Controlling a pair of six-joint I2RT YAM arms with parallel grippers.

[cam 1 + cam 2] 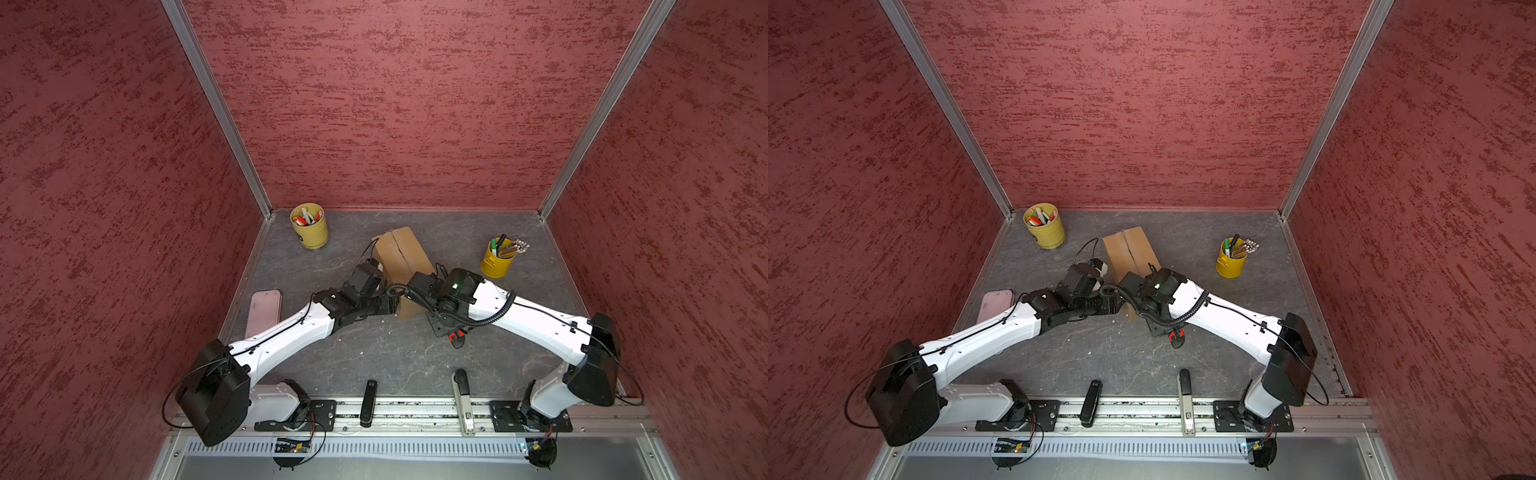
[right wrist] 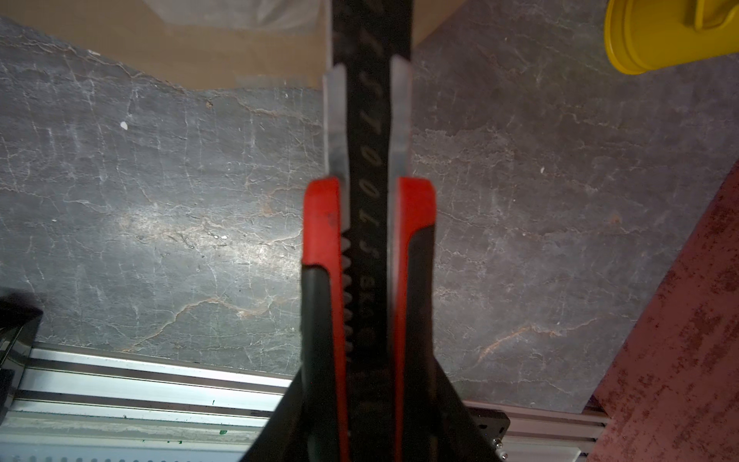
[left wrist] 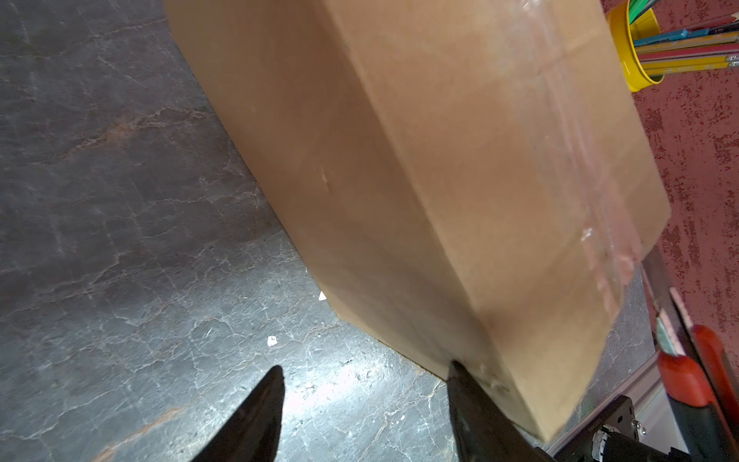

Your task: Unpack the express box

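The express box (image 1: pixel 399 249) (image 1: pixel 1127 249), a plain brown carton with clear tape along its top seam, lies mid-table; its side fills the left wrist view (image 3: pixel 440 180). My left gripper (image 1: pixel 392 307) (image 3: pixel 366 370) stands open at the box's near corner. One finger (image 3: pixel 464 384) touches the box's side, and only bare table lies between the fingers. My right gripper (image 1: pixel 451 330) (image 2: pixel 368 384) is shut on a red and black utility knife (image 2: pixel 368 200). The knife's front points at the box's near end and its red handle (image 3: pixel 680 372) lies beside the box.
Two yellow cups of pens stand at the back left (image 1: pixel 309 226) and to the right of the box (image 1: pixel 497 259). A pink case (image 1: pixel 264 309) lies at the left edge. A black stapler (image 1: pixel 368 403) and a grey one (image 1: pixel 463 401) rest on the front rail.
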